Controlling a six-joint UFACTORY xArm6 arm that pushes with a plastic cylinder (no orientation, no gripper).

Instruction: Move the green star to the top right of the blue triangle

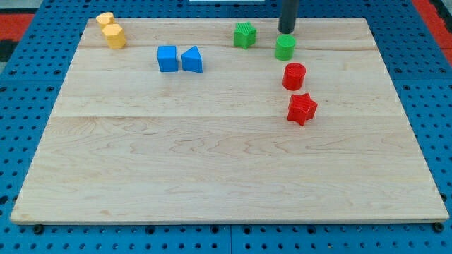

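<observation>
Plainly, one camera view only, so everything below comes from it.

Table: a pale wooden table (212, 169) fills most of the frame, on a blue pegboard.
Green star: the green star (244, 34) sits near the top edge, a little right of centre, standing free of the other blocks.
Blue triangle: the blue triangle (192, 59) lies in the upper left-centre, touching or just beside a blue cube (167, 58) on its left.
Star versus target: the star already lies up and to the right of the triangle, though a clear gap separates them.
My tip: my tip (286, 32) is at the top of the frame, right of the star and just above a green cylinder (285, 47); whether it touches that cylinder I cannot tell.
Claw: this arm carries no claw, only the rod, so nothing is spread, pressed or pinched.
Other blocks: a red cylinder (294, 75) and a red star (301, 108) sit below the green cylinder; two yellow blocks (110, 29) rest together in the upper left corner.
Step in hand: I judge this as the approach, getting my tip onto the star's right flank.
Next move: likely a leftward slide to the star's right side, then a gentle push left and slightly down, stopping short of the triangle.
</observation>
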